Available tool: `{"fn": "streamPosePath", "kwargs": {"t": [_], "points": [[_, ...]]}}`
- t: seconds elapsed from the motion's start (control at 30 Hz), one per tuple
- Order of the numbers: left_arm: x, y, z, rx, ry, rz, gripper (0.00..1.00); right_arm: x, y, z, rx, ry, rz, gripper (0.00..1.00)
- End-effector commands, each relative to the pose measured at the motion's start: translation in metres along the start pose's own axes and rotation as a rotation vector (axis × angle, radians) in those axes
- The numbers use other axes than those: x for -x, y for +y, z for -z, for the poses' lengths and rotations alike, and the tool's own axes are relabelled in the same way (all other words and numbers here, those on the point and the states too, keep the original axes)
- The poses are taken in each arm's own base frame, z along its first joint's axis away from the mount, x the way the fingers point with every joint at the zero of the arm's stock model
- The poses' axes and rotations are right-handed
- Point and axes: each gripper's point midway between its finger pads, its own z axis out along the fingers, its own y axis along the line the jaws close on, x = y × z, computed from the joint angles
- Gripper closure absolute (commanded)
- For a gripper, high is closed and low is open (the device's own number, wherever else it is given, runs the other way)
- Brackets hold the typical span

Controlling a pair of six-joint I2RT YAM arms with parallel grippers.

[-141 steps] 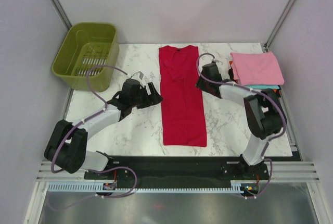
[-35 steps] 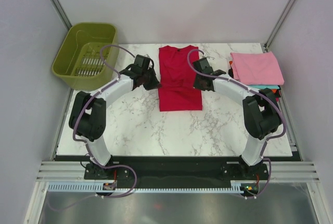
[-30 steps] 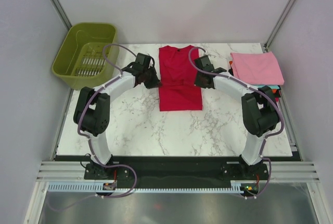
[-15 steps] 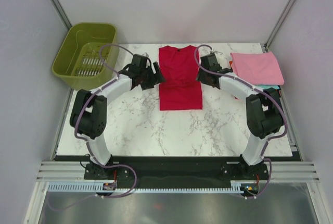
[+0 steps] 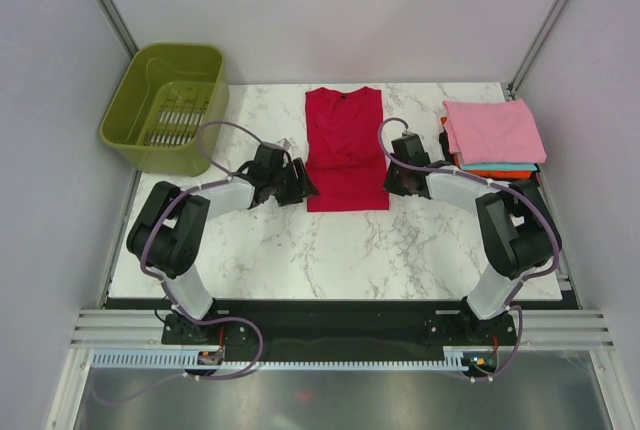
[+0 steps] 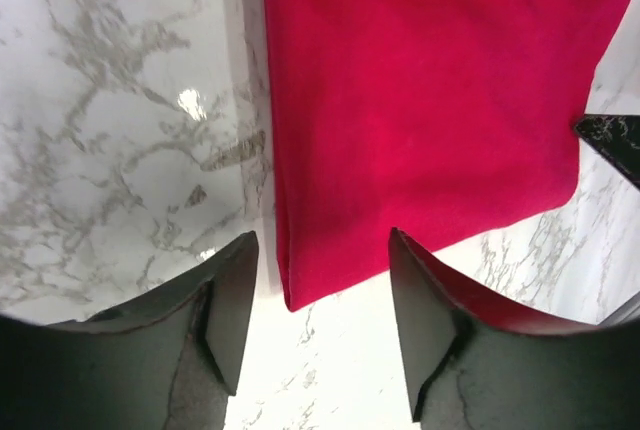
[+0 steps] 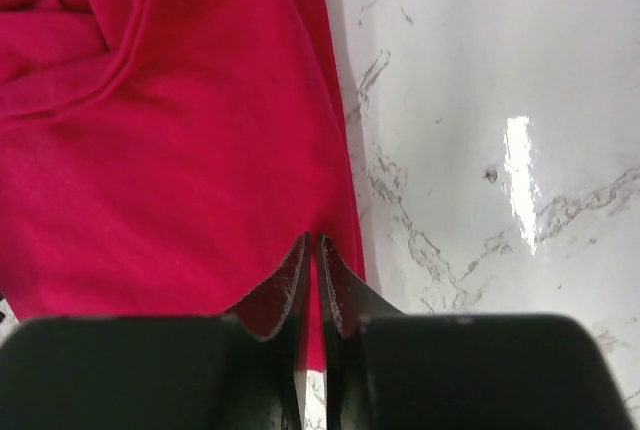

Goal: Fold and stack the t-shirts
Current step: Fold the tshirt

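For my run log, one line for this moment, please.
crimson red cloth t-shirt: folded; left gripper: open, near-left corner; right gripper: shut, near-right edge

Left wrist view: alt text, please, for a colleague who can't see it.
The left gripper, its black fingers open, sits either side of a corner of the folded crimson t-shirt, which lies flat on the white marble table.

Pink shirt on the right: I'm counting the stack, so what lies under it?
Under the pink shirt only edges show: a teal shirt, then an orange shirt, then a black one. Anything lower is covered.
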Motion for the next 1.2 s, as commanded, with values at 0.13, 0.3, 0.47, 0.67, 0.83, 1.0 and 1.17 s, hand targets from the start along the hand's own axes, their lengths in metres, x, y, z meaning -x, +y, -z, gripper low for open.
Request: {"fn": "streamPosePath", "kwargs": {"t": [0.13,0.3,0.47,0.67,0.83,1.0,1.17], "points": [[-0.009,-0.015,0.006,-0.071,0.010,-0.019,0.42,0.012,0.027,0.017,0.119,-0.041,-0.004,0.85],[-0.017,-0.013,0.014,-0.069,0.010,-0.011,0.42,0.009,0.018,0.026,0.087,-0.041,-0.015,0.80],[-0.032,-0.003,0.021,-0.058,0.022,-0.031,0.41,0.001,0.009,0.034,0.073,-0.056,-0.018,0.60],[-0.032,-0.006,0.021,-0.061,0.021,-0.051,0.41,-0.020,-0.002,0.031,0.063,-0.026,-0.005,0.51],[-0.034,-0.004,0.015,-0.055,0.040,-0.053,0.41,-0.029,-0.003,0.024,0.078,0.003,0.000,0.49],[-0.034,-0.004,0.010,-0.053,0.052,-0.059,0.46,-0.038,-0.005,0.015,0.069,0.036,-0.003,0.56],[-0.036,0.000,0.004,-0.041,0.067,-0.055,0.50,-0.040,-0.005,0.012,0.071,0.041,-0.006,0.66]]}}
